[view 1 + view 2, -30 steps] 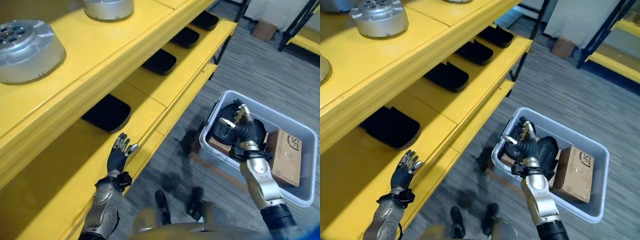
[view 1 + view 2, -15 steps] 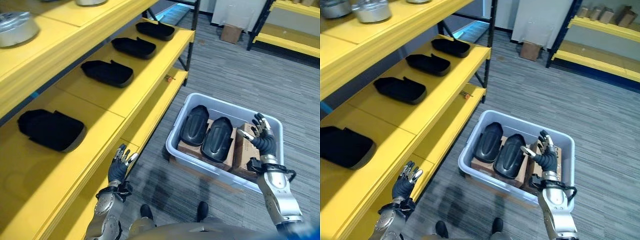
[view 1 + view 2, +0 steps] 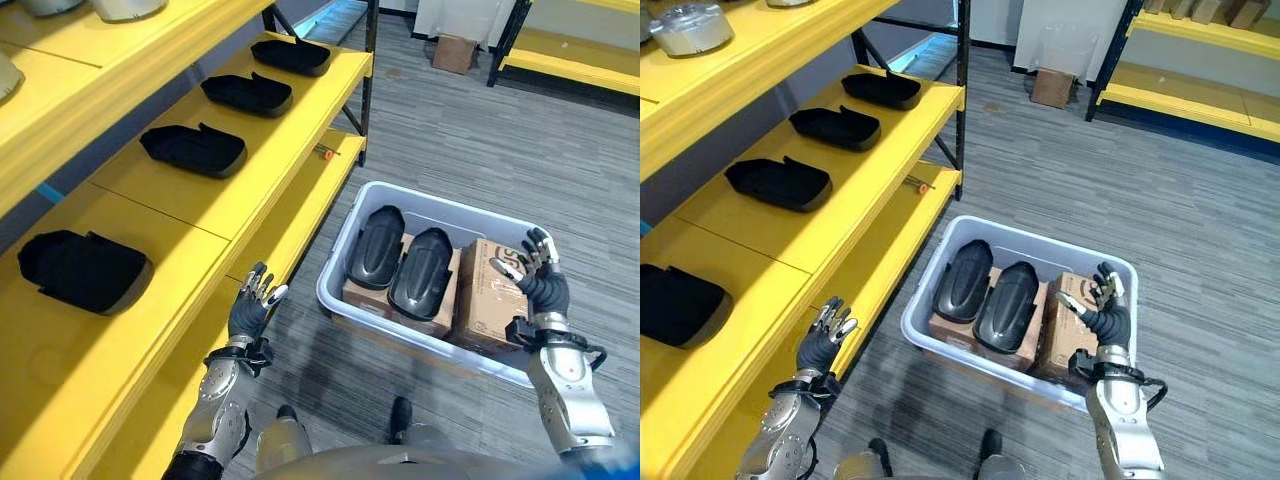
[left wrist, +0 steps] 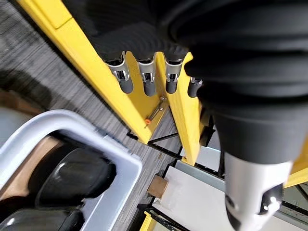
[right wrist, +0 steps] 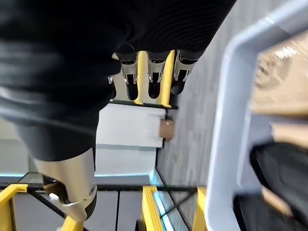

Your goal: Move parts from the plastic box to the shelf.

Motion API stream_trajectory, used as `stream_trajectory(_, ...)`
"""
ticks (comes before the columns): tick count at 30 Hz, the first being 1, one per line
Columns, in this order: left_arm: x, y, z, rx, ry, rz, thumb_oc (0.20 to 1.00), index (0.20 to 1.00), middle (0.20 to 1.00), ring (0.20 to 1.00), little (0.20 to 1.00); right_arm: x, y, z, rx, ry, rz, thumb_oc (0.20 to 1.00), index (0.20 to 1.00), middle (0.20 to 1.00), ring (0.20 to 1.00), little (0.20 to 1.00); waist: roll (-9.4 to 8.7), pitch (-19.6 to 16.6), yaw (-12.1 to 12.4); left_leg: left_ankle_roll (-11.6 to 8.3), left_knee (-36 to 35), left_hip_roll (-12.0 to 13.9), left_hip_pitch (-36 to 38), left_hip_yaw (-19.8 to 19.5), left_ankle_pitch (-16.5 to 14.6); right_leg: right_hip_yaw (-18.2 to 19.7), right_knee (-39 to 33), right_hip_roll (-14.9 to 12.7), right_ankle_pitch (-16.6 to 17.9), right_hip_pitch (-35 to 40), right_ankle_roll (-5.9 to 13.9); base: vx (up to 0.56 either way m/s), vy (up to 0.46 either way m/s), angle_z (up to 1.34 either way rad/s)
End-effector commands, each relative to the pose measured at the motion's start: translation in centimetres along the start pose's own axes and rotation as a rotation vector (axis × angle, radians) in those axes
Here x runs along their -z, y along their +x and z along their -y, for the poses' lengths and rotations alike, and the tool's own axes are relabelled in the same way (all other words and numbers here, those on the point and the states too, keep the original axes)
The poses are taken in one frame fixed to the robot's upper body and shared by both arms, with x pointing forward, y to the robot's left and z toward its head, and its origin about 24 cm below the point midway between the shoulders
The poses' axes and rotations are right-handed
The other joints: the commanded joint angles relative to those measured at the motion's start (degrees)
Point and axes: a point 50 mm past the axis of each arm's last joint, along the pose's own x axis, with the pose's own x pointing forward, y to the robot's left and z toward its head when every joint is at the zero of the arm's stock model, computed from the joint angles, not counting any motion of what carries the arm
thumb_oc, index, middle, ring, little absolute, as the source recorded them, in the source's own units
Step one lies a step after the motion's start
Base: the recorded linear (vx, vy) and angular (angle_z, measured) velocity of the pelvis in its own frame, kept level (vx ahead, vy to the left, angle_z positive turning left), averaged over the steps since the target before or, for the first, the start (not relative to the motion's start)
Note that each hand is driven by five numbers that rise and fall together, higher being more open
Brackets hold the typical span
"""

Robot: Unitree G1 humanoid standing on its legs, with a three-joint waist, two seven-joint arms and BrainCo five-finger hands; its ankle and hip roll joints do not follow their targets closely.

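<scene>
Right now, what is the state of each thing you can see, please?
Plastic box: on the floor, open, not emptied.
Two black parts: lying side by side on cardboard in the box.
Shelf: four black parts on its middle level.
Left hand: open, holding nothing.
Right hand: open, holding nothing, over the box's rim.

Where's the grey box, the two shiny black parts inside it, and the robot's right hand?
plastic box [image 3: 970, 225], right eye view, far rim.
black parts [image 3: 1005, 305], right eye view, top of one shell.
right hand [image 3: 1104, 322], right eye view, palm.
</scene>
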Motion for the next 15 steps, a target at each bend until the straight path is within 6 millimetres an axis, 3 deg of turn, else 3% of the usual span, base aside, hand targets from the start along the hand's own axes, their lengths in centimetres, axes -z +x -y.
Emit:
stream_trajectory(1,-1.7,0.3,0.5,0.036,0.035,0.095,1.0,1.0,1.0,1.0,1.0,-3.1,0.9,-0.2,0.005,0.029,0.179,1.0,1.0,1.0,1.0,1.0,1.6,-0.7,0.8,-0.16,-18.7,0.4,3.0,0.4,8.9,0.8,-0.3,0.9,0.3,2.6,4.45,0.12,0.135,-0.34)
stream_trajectory(4,-1.3,0.1,0.4,0.025,0.033,0.081,1.0,1.0,1.0,1.0,1.0,-2.5,0.5,-0.6,-0.023,0.036,0.146,1.0,1.0,1.0,1.0,1.0,2.56,-1.0,1.0,-0.18,-18.3,0.1,4.9,-2.4,7.2,3.0,1.2,0.8,-0.9,3.4,5.02,0.19,0.207,-0.41)
stream_trajectory(6,-1.4,0.2,0.4,0.026,0.023,0.083,1.0,1.0,1.0,1.0,1.0,-2.2,0.3,-0.7,-0.027,0.048,0.131,1.0,1.0,1.0,1.0,1.0,2.51,-1.4,0.7,-0.04,-17.7,-0.1,5.2,-1.0,6.5,3.2,1.7,0.3,-0.9,3.6,5.02,0.14,0.169,-0.92)
stream_trajectory(9,-1.9,0.2,0.0,0.033,0.04,0.093,1.0,1.0,1.0,1.0,1.0,-1.1,-0.4,-0.7,-0.031,0.07,0.074,1.0,1.0,1.0,1.0,1.0,1.4,-2.5,0.2,1.53,-15.7,-1.9,7.2,2.6,2.8,5.0,0.9,-2.6,0.6,4.4,6.57,0.17,0.238,-0.71)
stream_trajectory(15,-2.6,0.2,-0.6,0.01,0.072,0.116,1.0,1.0,1.0,1.0,1.0,-0.8,-0.5,-1.1,-0.047,0.074,0.055,1.0,1.0,1.0,1.0,1.0,0.44,-3.2,-0.2,2.46,-15.0,-3.5,8.2,6.0,0.7,6.4,-0.3,-4.9,2.6,3.4,8.06,0.06,0.122,-0.39)
